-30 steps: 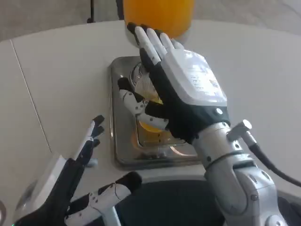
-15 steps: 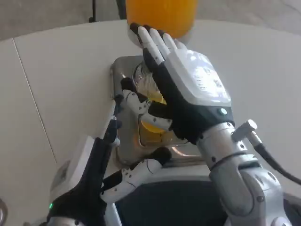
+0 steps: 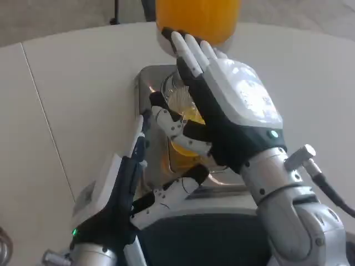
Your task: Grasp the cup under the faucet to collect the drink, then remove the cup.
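Clear plastic cup [image 3: 178,105] on steel drip tray [image 3: 145,88] below orange juice dispenser [image 3: 198,19], part-filled. Right hand [image 3: 222,113] fingers spread above cup. Left hand [image 3: 125,191] fingers spread, holding nothing, beside tray. Judged thin-walled, crushable, spill-prone: hold mid-wall, keep upright.

We see a bright orange drink tank [image 3: 197,19] up top and a shiny silver tray [image 3: 148,83] on the white table [image 3: 77,94]. The clear ribbed cup [image 3: 180,102] glows orange-yellow inside. Both hands, left [image 3: 119,194] and right [image 3: 230,113], show white backs with black-and-white fingers.
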Available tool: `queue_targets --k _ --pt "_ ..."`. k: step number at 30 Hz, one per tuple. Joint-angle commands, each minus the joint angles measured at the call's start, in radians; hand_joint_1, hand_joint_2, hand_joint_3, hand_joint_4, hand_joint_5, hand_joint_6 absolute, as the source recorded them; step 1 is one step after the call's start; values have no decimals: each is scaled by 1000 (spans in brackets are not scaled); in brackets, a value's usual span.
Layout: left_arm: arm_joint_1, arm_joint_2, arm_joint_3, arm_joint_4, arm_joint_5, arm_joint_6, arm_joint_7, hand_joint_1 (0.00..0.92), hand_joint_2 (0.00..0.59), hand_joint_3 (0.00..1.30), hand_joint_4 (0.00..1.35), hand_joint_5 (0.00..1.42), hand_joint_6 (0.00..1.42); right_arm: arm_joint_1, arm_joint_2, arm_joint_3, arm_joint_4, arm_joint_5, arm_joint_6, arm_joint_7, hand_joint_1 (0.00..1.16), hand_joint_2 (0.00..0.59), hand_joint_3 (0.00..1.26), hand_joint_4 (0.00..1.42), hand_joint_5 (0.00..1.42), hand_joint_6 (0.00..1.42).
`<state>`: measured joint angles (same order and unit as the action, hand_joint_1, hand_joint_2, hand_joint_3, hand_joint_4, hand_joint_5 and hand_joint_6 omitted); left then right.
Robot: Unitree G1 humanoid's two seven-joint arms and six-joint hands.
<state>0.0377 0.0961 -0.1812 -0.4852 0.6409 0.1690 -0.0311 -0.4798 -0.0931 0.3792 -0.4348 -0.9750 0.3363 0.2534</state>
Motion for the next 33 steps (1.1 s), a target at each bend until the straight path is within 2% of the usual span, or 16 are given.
queue_targets --k 1,11,21,23,25,27,30,33 --pt "-17 -3 -6 22 8 13 14 120 63 0 0 156 311 48 1 7 -35 -2 8 28 338 544 0 0 0 0" --pt "-40 7 9 47 -5 14 10 110 66 0 0 162 319 98 14 -14 -201 -50 14 50 352 549 0 0 0 0" --pt "-66 19 27 73 -18 12 8 110 70 0 0 168 324 161 46 -11 -334 -115 29 153 394 551 0 0 0 0" --pt "-69 20 28 79 -22 10 9 111 70 0 0 169 325 191 51 -11 -360 -129 28 178 396 552 0 0 0 0" --pt "-74 21 31 91 -23 4 18 114 69 0 0 170 326 251 41 -8 -400 -147 21 222 446 543 0 0 0 0" --pt "-80 22 32 103 -23 -2 28 154 57 0 0 181 343 300 30 -8 -431 -164 9 257 497 523 15 0 0 0" --pt "-89 25 31 119 -25 -9 40 165 55 0 0 183 345 357 16 -17 -468 -182 -10 299 545 520 13 0 0 0" --pt "-97 24 30 137 -35 -14 48 170 54 0 0 183 346 431 -5 -26 -519 -218 -39 348 596 493 24 0 0 0"
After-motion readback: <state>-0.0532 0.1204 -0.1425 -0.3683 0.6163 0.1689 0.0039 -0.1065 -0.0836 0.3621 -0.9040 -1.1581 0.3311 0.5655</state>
